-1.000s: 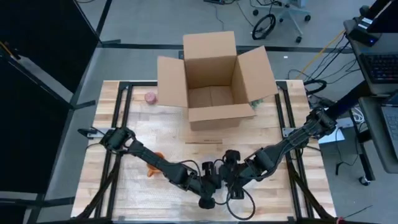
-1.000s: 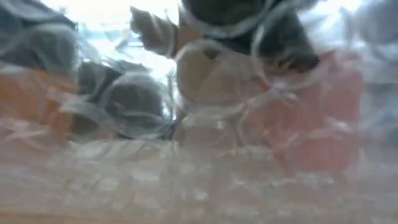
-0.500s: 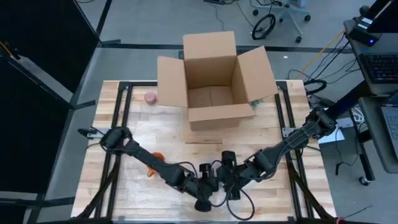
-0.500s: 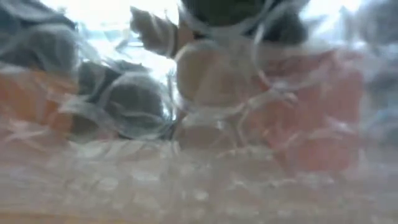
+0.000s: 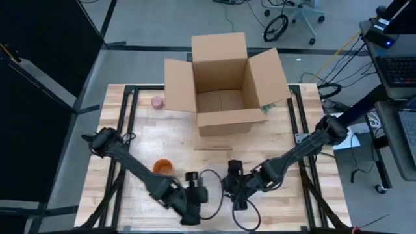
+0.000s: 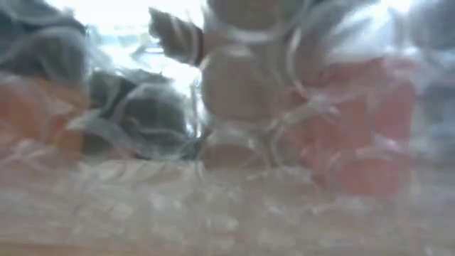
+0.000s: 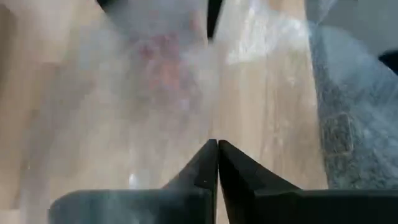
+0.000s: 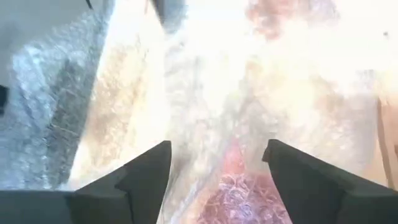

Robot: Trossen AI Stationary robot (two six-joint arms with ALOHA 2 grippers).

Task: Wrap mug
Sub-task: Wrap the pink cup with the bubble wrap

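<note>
No legible writing in any view. Left gripper (image 5: 190, 207) near the tabletop's front edge, fingers pressed together on a fold of bubble wrap (image 7: 168, 93). Orange mug (image 5: 162, 167) left of centre; low view shows it only as orange blurs through the wrap. Right gripper (image 5: 233, 190) just beside, fingers spread apart over wrap. Open cardboard box (image 5: 224, 84) at rear edge

You're looking at two dark, slim jointed arms, each with a black cable looping loose at its wrist. Both the left gripper (image 7: 217, 163) and right gripper (image 8: 216, 163) have matte black, wedge-shaped fingers.
</note>
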